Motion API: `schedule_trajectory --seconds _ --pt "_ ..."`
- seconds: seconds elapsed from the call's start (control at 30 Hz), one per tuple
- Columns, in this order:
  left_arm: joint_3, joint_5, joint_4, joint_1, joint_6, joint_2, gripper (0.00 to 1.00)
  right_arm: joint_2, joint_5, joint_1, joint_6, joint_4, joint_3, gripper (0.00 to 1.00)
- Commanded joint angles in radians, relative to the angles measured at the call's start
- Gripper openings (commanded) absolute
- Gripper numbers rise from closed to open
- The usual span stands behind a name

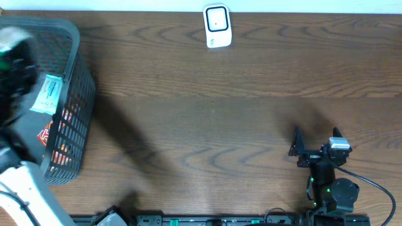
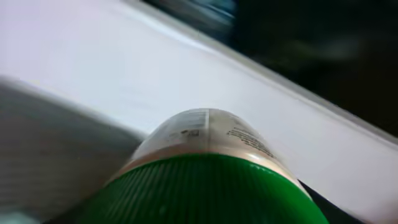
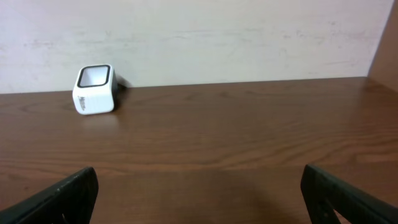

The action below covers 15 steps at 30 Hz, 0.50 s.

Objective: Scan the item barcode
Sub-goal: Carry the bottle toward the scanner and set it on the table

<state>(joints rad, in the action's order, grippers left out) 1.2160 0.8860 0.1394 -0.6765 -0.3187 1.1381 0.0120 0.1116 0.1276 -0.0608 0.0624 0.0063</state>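
Scene: wooden table [image 1: 207, 125] seen from overhead, pale wall along its far edge.
Scanner: small white scanner [image 1: 217, 26] with a dark-framed window, at the far edge of the table near the middle. In the right wrist view it sits far left against the wall [image 3: 94, 89].
Basket: dark mesh basket [image 1: 75, 119] at the far-left side of the table. It holds a pale blue-and-white packet [image 1: 47, 94] and a red-and-white pack [image 1: 53, 135] seen through the mesh.
Item: bottle [image 2: 205, 162] with a ribbed green cap and a white printed label. It fills the lower part of the left wrist view, cap nearest the lens, with blurred white wall behind it. Well apart from the scanner.
Left gripper: blurred dark mass [image 1: 12, 63] above the basket at the left edge.
Left jaws: mostly behind the bottle in the wrist view and smeared from overhead. They stand partly open and grip the bottle.
Right gripper: near-right part of the table [image 1: 316, 141], pointing towards the far wall.
Right jaws: spread wide [image 3: 199, 174], nothing between them, only bare table.
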Motion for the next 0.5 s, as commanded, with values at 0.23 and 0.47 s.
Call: schedule_trajectory --seconds 0.23,0.47 --pt "0.014 -0.029 -0.007 0.671 -0.028 0.177 0.68 -0.005 -0.002 -0.011 -0.013 0.003 -0.001 0.99" --pt "0.014 -0.195 0.035 0.945 0.037 0.457 0.68 -0.005 -0.002 -0.011 -0.013 0.003 -0.001 0.99"
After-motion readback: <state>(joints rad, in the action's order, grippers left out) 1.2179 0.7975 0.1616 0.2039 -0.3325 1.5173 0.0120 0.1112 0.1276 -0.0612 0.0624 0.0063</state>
